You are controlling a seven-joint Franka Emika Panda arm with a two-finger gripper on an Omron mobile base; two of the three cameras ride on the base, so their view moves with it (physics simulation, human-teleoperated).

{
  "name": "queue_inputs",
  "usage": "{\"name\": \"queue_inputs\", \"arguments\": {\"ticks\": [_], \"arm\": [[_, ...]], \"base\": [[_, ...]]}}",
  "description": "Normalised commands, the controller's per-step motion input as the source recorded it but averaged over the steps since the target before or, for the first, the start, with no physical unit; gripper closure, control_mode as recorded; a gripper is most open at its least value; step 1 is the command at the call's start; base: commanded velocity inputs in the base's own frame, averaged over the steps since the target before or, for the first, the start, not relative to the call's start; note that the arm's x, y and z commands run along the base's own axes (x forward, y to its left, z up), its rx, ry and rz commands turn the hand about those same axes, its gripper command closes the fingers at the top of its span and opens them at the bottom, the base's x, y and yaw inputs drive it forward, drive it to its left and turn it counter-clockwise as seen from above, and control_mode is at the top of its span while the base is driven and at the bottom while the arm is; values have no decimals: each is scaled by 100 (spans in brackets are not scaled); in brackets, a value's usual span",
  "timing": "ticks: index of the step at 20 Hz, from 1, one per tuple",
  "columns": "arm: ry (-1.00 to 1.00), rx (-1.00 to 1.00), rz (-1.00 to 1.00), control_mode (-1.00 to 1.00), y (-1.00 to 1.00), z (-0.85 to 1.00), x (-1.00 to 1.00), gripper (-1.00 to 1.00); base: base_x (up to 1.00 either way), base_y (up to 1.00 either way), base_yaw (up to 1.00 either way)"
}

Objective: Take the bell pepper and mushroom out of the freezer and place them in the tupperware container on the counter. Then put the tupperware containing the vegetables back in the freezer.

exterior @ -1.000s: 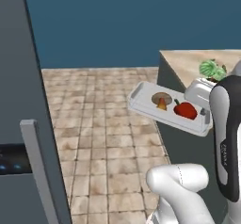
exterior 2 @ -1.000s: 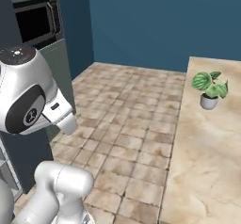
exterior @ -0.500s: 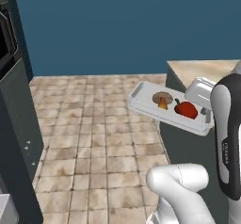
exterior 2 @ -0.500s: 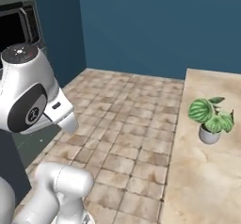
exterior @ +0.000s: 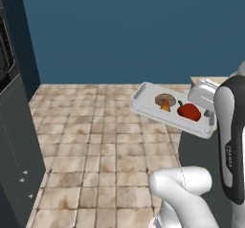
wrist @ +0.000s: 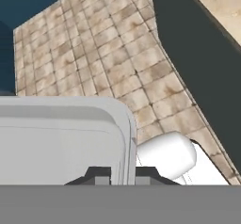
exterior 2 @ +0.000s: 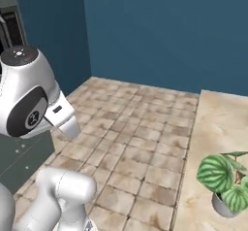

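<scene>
1. The jaws are clamped on the rim of the tupperware container, which hangs in the air above the tiled floor, beside the desk.
2. The mushroom and the bell pepper lie side by side in the tray.
3. The carry calls for a level tray, so neither one rolls over the low rim.
4. The freezer is the goal; a slow approach seems wise.

"Where's your arm?"

"My arm rises at about four o'clock in the left base view, forearm upright, hand reaching toward nine o'clock."

"And the gripper?"

"My gripper sits at six o'clock in the hand view, jaws pinched on the rim of the tray."
</scene>
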Motion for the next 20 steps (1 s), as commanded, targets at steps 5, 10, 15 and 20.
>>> {"name": "queue_inputs", "arguments": {"ticks": [5,10,15,20], "arm": [[0,0,0,100,0,0,0,100],[0,0,0,100,0,0,0,100],[0,0,0,100,0,0,0,100],[0,0,0,100,0,0,0,100]], "base": [[77,1,53],[42,1,70],[32,11,72],[35,11,70]]}}
